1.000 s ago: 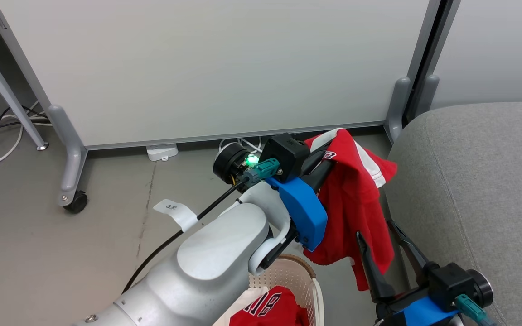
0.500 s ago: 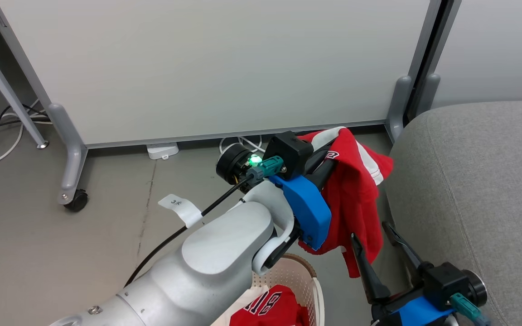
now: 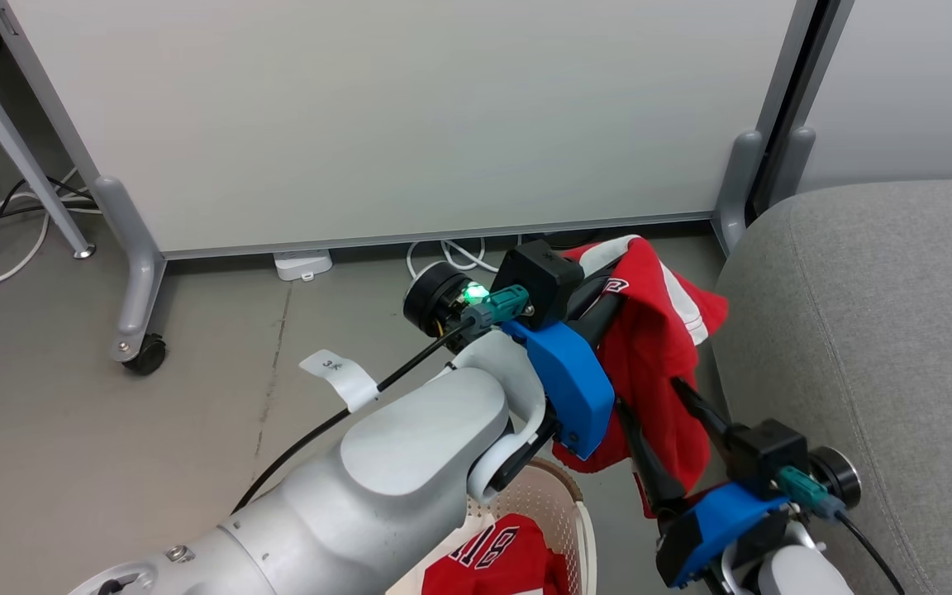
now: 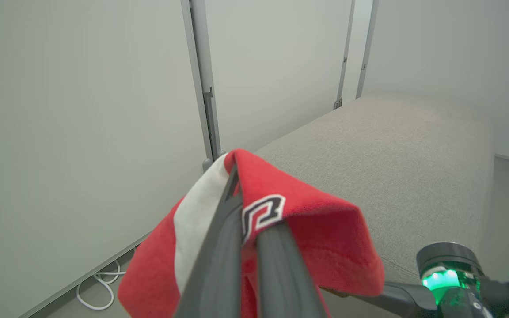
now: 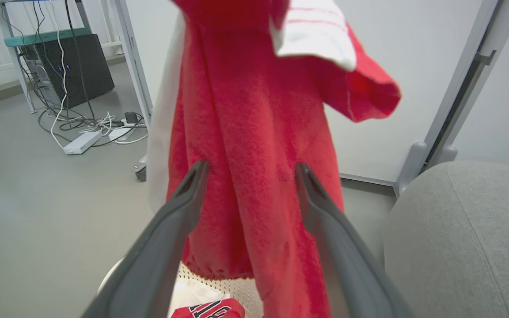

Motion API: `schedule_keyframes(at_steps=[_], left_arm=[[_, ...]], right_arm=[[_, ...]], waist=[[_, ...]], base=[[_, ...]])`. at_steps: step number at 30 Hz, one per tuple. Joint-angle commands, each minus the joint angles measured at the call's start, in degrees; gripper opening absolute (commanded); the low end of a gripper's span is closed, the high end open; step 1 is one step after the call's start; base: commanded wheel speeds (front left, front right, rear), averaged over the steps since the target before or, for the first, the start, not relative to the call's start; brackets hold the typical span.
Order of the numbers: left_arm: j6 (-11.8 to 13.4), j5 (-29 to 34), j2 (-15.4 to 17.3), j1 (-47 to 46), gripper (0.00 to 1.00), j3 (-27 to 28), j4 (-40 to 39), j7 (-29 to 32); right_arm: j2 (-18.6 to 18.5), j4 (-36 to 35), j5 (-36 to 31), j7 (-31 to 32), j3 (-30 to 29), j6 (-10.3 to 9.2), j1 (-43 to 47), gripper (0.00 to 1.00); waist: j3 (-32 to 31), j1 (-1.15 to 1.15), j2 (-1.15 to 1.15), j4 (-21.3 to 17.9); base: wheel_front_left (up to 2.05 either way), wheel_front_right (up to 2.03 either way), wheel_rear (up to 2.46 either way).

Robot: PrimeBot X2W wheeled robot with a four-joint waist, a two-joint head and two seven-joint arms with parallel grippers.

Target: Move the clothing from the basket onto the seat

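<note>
Garment point(image 3: 658, 347) hangs mid-air just beside seat point(image 3: 881, 314), above basket point(image 3: 563, 487), pinched at its top in left gripper point(image 4: 241, 194). Right gripper point(image 5: 250, 170) jaws apart, straddling the hanging cloth, no grip. Numbered jersey point(image 3: 501, 554) lies in basket. No clothing visible on seat, so nothing delivered yet; at least two to go.

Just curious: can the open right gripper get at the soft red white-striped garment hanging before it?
Probably yes: the right gripper stands open with the soft red garment hanging between its fingers, nothing blocking.

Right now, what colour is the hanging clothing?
The clothing is red with white trim; the right wrist view shows it best.
</note>
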Motion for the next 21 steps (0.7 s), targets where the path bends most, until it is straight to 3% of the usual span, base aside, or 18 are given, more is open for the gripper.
schedule_keyframes(at_steps=[1,21], left_arm=[[0.3,-0.5,0.0,-1.2,0.00,-0.4,-0.1,-0.5],[0.6,-4.6,0.0,-2.5,0.00,-3.0,-0.7,-1.1]], right_arm=[[-0.1,1.2,-0.5,0.6,0.5,0.03,-1.9,1.00],[-0.1,18.9,0.2,0.6,5.4,0.03,-17.3,1.00]], waist=[[0.0,0.00,0.00,0.0],[0.1,0.00,0.00,0.6]], base=[[0.00,0.00,0.00],[0.00,0.00,0.00]])
